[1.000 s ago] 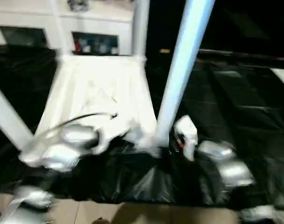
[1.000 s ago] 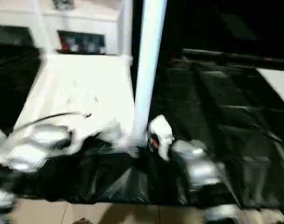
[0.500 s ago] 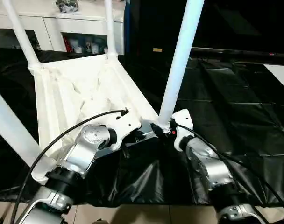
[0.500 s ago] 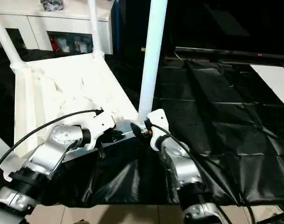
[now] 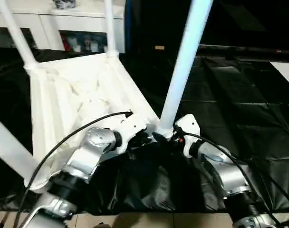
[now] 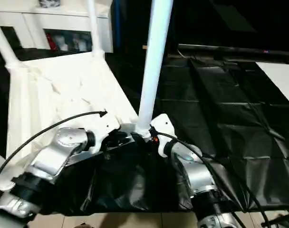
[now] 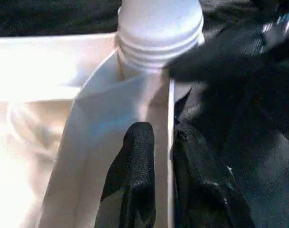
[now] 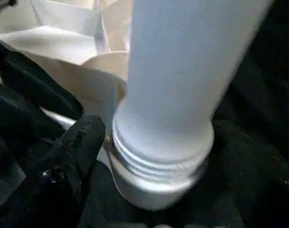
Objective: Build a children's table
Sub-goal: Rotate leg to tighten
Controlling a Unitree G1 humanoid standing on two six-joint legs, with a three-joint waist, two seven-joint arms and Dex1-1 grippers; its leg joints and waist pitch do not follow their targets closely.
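One white tabletop (image 5: 73, 95) lies upside down at the left; four white legs (image 5: 185, 61) rise from its corners. Two grippers meet at lower centre: the left gripper (image 5: 149, 138); the right gripper (image 5: 169, 138).

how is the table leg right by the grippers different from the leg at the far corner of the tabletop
The near leg looks thick and leans right; the far leg looks slimmer and stands nearly straight. The left gripper holds the tabletop's rim and the right gripper works at the near leg's threaded base; nothing touches the far leg. Both are white and stand in corner sockets of the tabletop.

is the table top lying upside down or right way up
Upside down: the table top shows its ribbed underside, and the legs rise from its corner sockets.
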